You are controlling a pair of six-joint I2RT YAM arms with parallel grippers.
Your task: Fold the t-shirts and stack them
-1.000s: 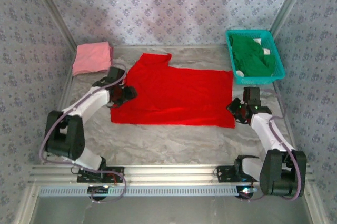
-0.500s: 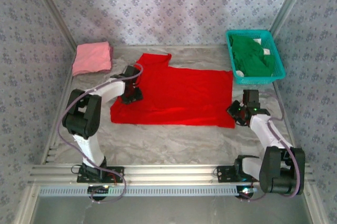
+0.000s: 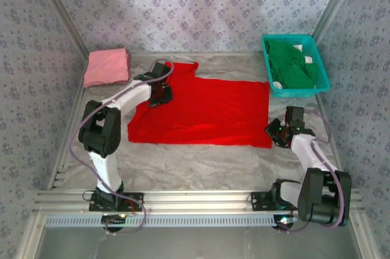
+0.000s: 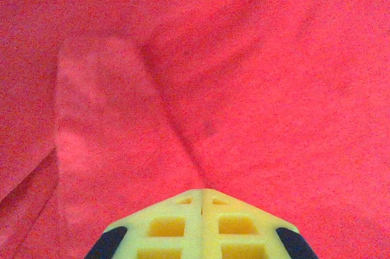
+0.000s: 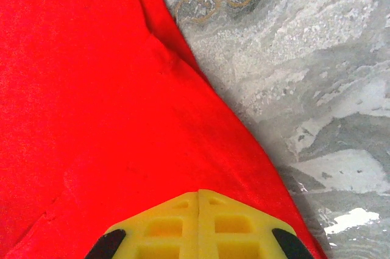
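Bright red soft cloth t-shirt, spread flat mid-table on grey marbled tabletop: left gripper clenched empty above cloth by its far-left sleeve, right gripper clenched empty above its near-right corner.

- red t-shirt: soft knit cloth, matt; fine fuzzy nap and shallow creases in the left wrist view
- pink t-shirt, upper left: matt cloth
- green t-shirt: matt cloth, rumpled
- basket, upper right: teal plastic mesh, slight sheen
- table top: grey marble-look sheet, smooth, glossy patches in the right wrist view
- left gripper, right gripper: yellow moulded plastic, matt, grid-pocketed faces, black corners
- left arm, right arm: smooth white shells, black joints
- rail, bottom: ribbed bare metal, satin
- walls: matt printed pattern; cloth or paper, can't tell
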